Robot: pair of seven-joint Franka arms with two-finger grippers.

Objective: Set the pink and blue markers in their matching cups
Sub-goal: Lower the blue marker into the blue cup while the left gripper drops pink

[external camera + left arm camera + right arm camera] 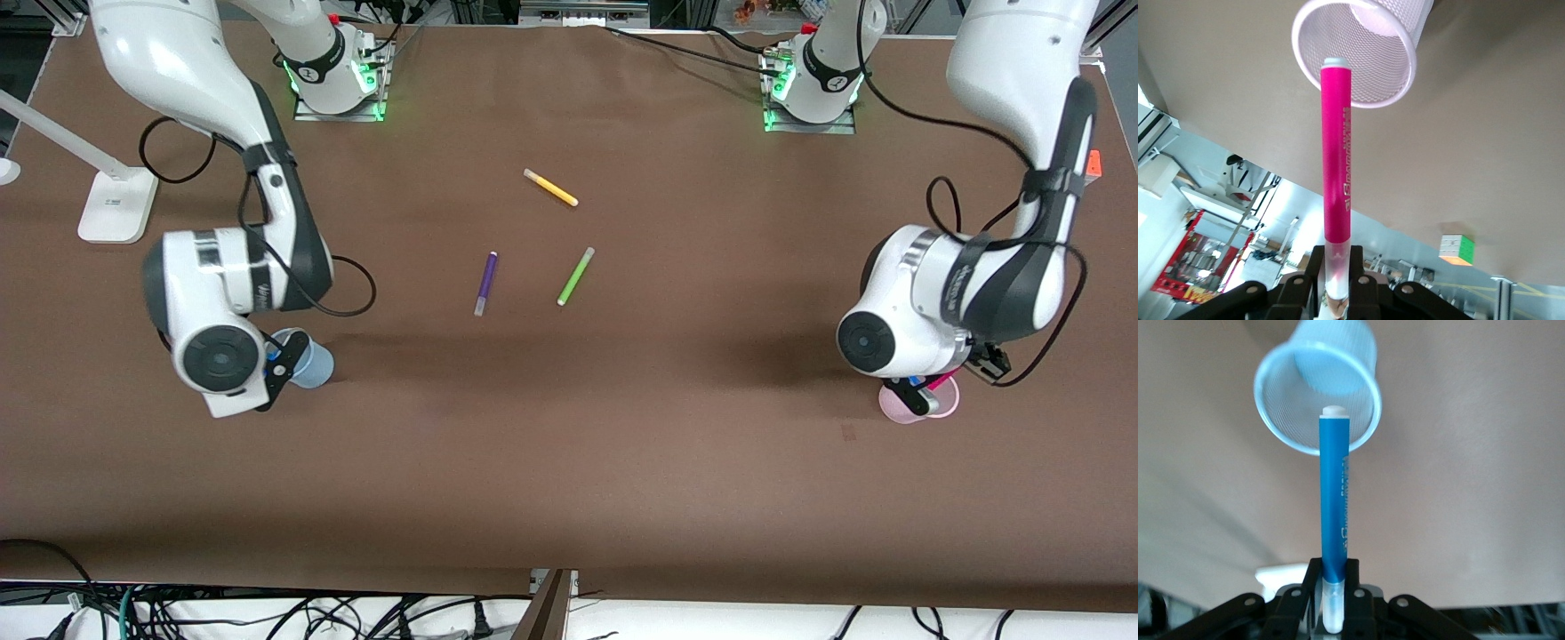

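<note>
Yellow pen [550, 188], purple pen [485, 283] and green pen [575, 276] lie scattered mid-bench, well apart from both mesh cups. The left gripper [1338, 293], jaws clenched on the pink marker [1337, 150], hangs over the pink cup [1358, 53] near the left arm's edge. The right gripper [1333, 603] clamps the blue marker [1334, 497] over the blue cup [1318, 393] near the right arm's edge.

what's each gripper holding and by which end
Left gripper: pink marker, by its capped end. Right gripper: blue marker, by its capped end.

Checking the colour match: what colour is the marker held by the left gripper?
Magenta pink, clearest in the left wrist view: the pink marker in the left gripper.
</note>
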